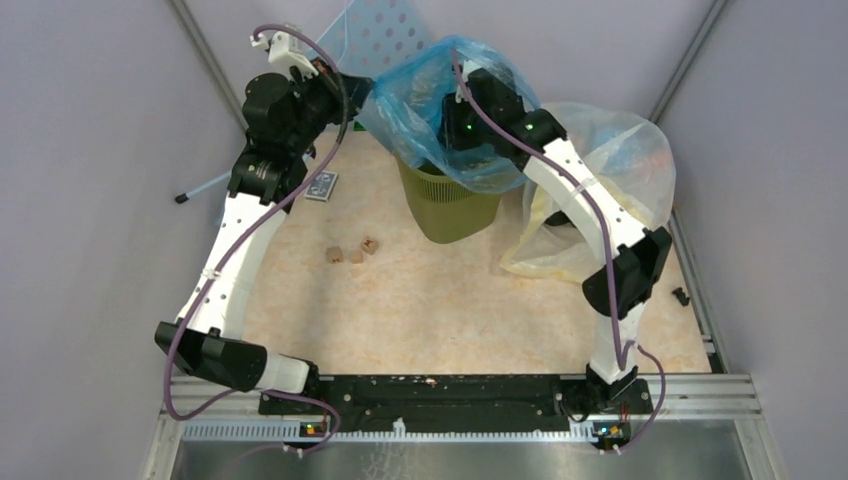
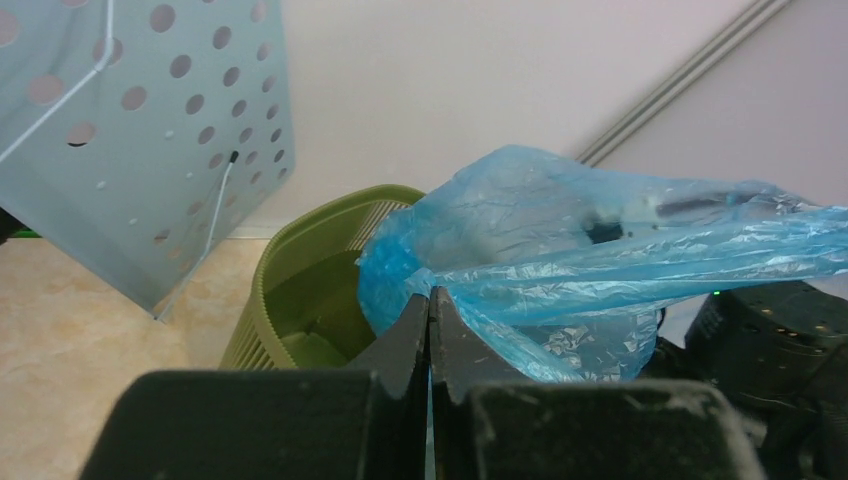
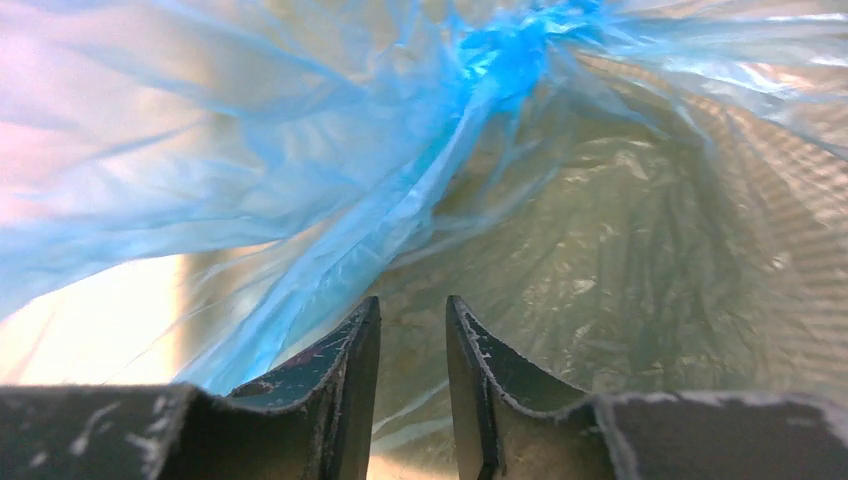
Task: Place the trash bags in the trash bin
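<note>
Hanging above the mouth of the trash bin (image 1: 445, 205), the light-blue trash bag (image 1: 415, 95) is pinched at its edge by the left gripper (image 2: 430, 300), jaws pressed together on the film. The right gripper (image 3: 412, 310) is enveloped inside the bag, jaws held slightly apart.

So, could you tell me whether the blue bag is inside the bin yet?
Mostly out: the trash bag billows above the trash bin, its edge pinched between the left fingers.
</note>
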You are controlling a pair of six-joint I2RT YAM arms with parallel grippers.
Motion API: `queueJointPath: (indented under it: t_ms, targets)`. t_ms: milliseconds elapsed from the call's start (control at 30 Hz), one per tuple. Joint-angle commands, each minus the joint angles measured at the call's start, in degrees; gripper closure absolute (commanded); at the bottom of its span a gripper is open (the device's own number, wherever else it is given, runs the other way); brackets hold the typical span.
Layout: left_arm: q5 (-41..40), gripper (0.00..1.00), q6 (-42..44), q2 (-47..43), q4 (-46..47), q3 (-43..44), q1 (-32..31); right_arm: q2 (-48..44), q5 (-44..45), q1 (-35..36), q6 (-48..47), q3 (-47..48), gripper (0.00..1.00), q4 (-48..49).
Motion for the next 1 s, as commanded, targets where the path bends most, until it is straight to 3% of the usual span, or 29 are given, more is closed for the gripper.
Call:
queueJointPath:
  t_ms: [0,267,567,733,867,967]
  targets:
    - [2.87,1.00,-1.47,-2.42,3.53,-0.91,0.19,-6.61,-3.42,0.91,-0.26,-2.93,0.67,5.24]
    - [4.23,1.00,-2.10,0.53,6.23,2.32,0.19,-11.41,-5.88,1.51,-3.45,-15.00,0.58,12.21]
    - [2.99,1.00,-3.31,7.97,8.90,9.82,0.19,-13.16,-3.06,3.21,-8.96,-18.39,0.48,13.05]
    - [-1.23,1.00,-1.62,12.51,7.31,16.29,0.95,-12.52,-0.27,3.21,-12.23,-18.04,0.47,11.39]
    - [-3.23,1.00,2.12,18.61,-0.09,24.45,1.12,-15.18,-0.99,3.64,-15.01,-20.44,0.47,14.90]
    - [-3.34,1.00,2.61,20.06,-0.89,23.06,1.16,-16.68,-1.09,3.62,-16.23,-20.28,0.47,17.12]
